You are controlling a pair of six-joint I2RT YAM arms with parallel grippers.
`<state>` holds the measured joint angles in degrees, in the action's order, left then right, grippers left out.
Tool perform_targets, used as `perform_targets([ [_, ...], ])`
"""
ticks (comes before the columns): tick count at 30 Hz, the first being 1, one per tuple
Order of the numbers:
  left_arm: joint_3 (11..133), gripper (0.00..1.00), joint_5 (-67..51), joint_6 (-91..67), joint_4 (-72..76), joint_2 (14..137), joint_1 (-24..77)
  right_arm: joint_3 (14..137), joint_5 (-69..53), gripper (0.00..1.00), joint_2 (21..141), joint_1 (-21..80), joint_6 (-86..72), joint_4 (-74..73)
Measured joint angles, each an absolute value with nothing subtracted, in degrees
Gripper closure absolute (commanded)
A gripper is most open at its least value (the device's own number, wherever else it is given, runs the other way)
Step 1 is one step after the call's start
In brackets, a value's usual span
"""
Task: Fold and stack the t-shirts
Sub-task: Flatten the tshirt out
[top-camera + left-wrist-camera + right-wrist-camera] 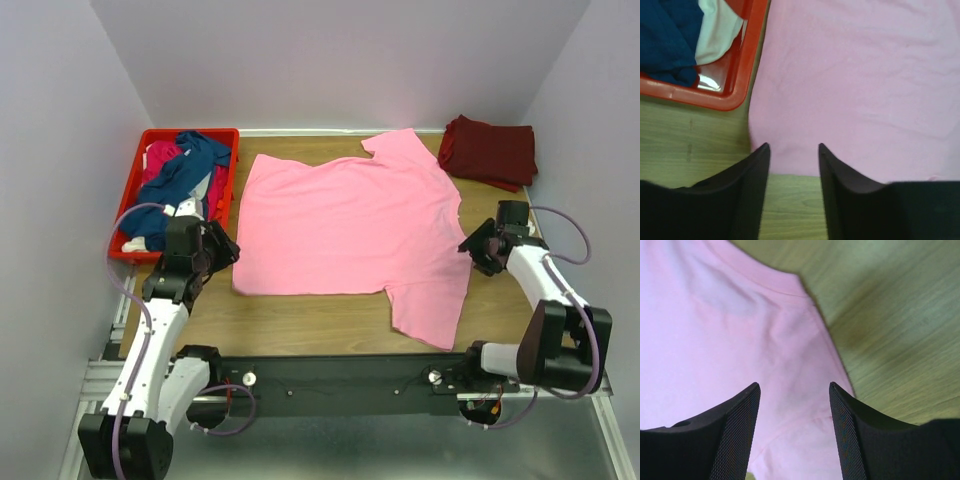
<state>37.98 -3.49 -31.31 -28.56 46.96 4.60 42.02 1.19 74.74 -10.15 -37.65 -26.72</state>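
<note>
Pink cloth fills the middle of the counter (320,320): the light pink t-shirt (345,225) lies spread flat, hem toward the red crate (160,133) on the left, neck toward the right, one sleeve pointing to the far wall and the other toward the arm bases. The dark maroon t-shirt (490,150) sits folded in the far right corner. The navy t-shirt (185,175) and the magenta t-shirt (158,158) lie heaped in the crate.

The likeliest fault from here is a bad pinch. If either pincer takes only the upper layer, the shirt will balloon open instead of folding. If the two grips are uneven, the fold will run crooked. A low sweep could drag the whole shirt and wrinkle it. On the left, the crate rim is close enough that a stray move might knock it.

The left arm reaches forward and bends down at the wrist. Its left pincer (222,250) hangs over the near hem corner, between the crate and the shirt, jaws apart and empty. The right arm angles inward from the counter's right side. Its right pincer (478,248) is poised at the shoulder just beside the neck, also spread and grasping nothing, with cloth beneath it in the wrist view.
</note>
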Motion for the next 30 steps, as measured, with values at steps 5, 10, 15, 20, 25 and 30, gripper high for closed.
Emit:
perform_targets([
  [5,40.95,0.37,-3.53,-30.94,-27.68,48.25,4.78,43.38,-4.58,0.36,70.89,-10.15,-35.44,-25.80],
  [10,41.78,0.42,-3.55,-30.92,-21.15,56.01,7.44,44.18,-12.95,0.38,74.52,-10.15,-34.28,-21.58],
  [15,46.96,0.43,-3.42,-31.16,-12.60,73.67,13.10,43.35,-16.51,0.39,79.50,-10.15,-36.36,-16.03],
  [20,48.25,0.43,-3.92,-33.23,-7.16,83.92,14.74,41.54,-16.36,0.39,82.96,-10.17,-37.74,-13.54],
  [25,40.77,0.45,-4.19,-36.56,-4.32,85.12,14.70,38.24,-15.64,0.39,82.98,-10.24,-38.76,-12.95],
  [30,36.77,0.46,-4.99,-40.07,-0.23,84.40,14.57,35.64,-15.57,0.38,81.38,-10.70,-40.49,-10.76],
])
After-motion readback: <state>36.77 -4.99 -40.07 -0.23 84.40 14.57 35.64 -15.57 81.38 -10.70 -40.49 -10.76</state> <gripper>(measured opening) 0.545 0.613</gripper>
